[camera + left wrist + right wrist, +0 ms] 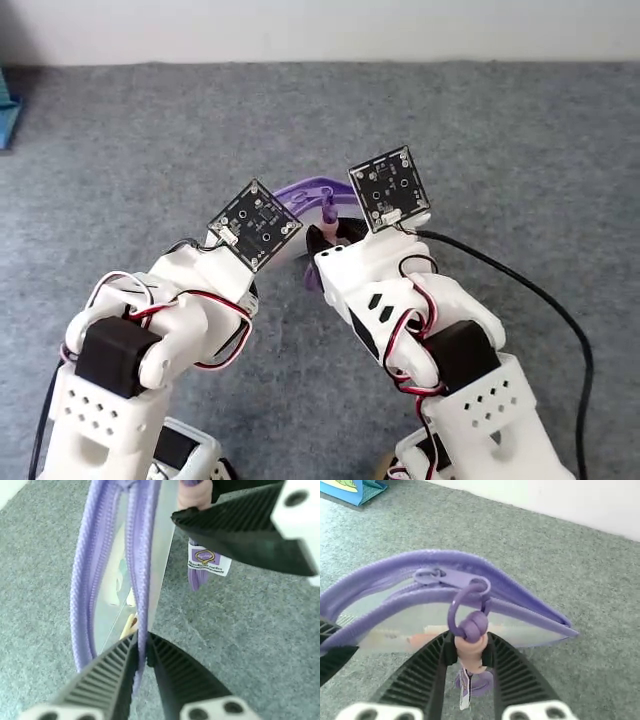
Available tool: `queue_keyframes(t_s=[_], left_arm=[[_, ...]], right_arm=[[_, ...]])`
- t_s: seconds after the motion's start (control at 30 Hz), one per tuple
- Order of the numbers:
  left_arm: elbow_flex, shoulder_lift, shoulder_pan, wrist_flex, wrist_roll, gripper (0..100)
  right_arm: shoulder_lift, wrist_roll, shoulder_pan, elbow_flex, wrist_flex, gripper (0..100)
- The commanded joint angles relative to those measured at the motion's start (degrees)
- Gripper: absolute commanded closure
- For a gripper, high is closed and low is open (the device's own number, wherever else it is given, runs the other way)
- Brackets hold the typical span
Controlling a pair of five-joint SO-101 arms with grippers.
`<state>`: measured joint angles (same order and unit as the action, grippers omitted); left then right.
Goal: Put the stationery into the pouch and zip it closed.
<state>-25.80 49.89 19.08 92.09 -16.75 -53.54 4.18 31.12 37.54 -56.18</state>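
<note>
Grey carpet-like covering lies over the desk, above which the pouch is held up between the two arms. On it, the right fingers are clamped on the beaded zip pull, placed to drag the slider along. The left fingers pinch the pouch's purple end seam, probably as an anchor against that tug. Stationery shows inside through the clear wall. Both arms lean forward with their wrists angled inward.
</note>
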Motion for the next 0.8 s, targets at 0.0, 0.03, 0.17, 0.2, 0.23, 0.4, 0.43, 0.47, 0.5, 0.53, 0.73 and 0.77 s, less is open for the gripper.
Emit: queue_keyframes(t_s=[0.0,0.03,0.17,0.2,0.23,0.4,0.43,0.47,0.5,0.53,0.73,0.77], left_arm=[[0.1,-0.8,-0.7,-0.7,-0.4,99],[0.1,-0.8,-0.8,-0.9,-0.4,99],[2.2,-0.8,-0.9,-0.5,5.0,98],[4.1,-0.8,-0.5,0.9,7.7,97],[6.4,-0.8,-0.4,3.0,9.8,94],[12.1,0.8,0.0,6.7,19.2,71],[12.1,1.4,0.2,7.1,20.5,68],[12.0,2.0,0.4,7.4,21.4,67],[11.9,2.6,0.4,7.5,22.1,67],[11.9,3.3,0.4,7.5,22.3,67],[12.1,10.9,1.7,7.5,22.4,67],[12.0,12.6,2.6,7.6,22.7,67]], right_arm=[[-3.2,0.4,0.0,-1.0,0.7,99.1],[-4.3,0.3,0.0,-1.0,0.6,99.1],[-8.8,-1.5,0.0,-1.0,-3.8,99.1],[-10.0,-1.5,-0.1,-1.0,-4.7,99.1],[-10.8,-1.5,-1.0,-1.0,-5.1,99.1],[-11.9,-1.2,-5.4,-1.0,-5.2,99.1],[-11.9,-1.2,-5.8,-1.0,-5.1,99.1],[-12.0,-1.2,-6.1,-1.0,-4.4,99.1],[-12.1,-1.3,-6.4,-1.0,-3.6,99.1],[-12.3,-1.4,-6.4,-1.0,-2.9,99.1],[-11.9,-1.7,-6.2,-1.7,-0.7,99.1],[-11.9,-1.7,-6.2,-2.2,-0.7,99.1]])
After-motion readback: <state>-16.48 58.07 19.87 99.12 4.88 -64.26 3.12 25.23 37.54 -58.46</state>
